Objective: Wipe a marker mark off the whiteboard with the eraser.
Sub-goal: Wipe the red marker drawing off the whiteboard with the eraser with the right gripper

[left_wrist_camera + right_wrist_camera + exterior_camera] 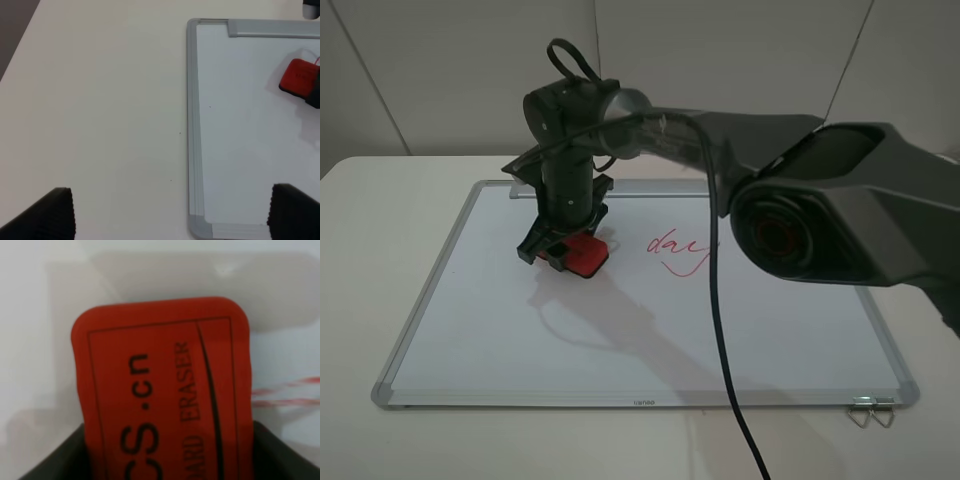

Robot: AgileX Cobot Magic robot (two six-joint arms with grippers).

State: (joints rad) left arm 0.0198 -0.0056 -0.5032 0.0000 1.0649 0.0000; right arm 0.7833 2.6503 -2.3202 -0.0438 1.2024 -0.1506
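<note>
The whiteboard (620, 345) lies flat on the table. My right gripper (563, 250) reaches across to the board's left-middle and is shut on the red eraser (586, 253), pressing it onto the white surface. The right wrist view shows the eraser (160, 390) with black lettering between the dark fingers (55, 465). Thin red strokes of the marker mark (287, 392) run out from beside the eraser's edge; a bit of them (316, 60) shows in the left wrist view, and the gripper hides them from the high camera. My left gripper (170, 215) hangs open clear of the board.
The red word "day" (675, 250) with a swoosh sits right of the eraser. The right arm's black cable (720, 340) crosses the board toward the front edge. Metal clips (870, 410) lie at the front right corner. White table (100, 110) surrounds the board.
</note>
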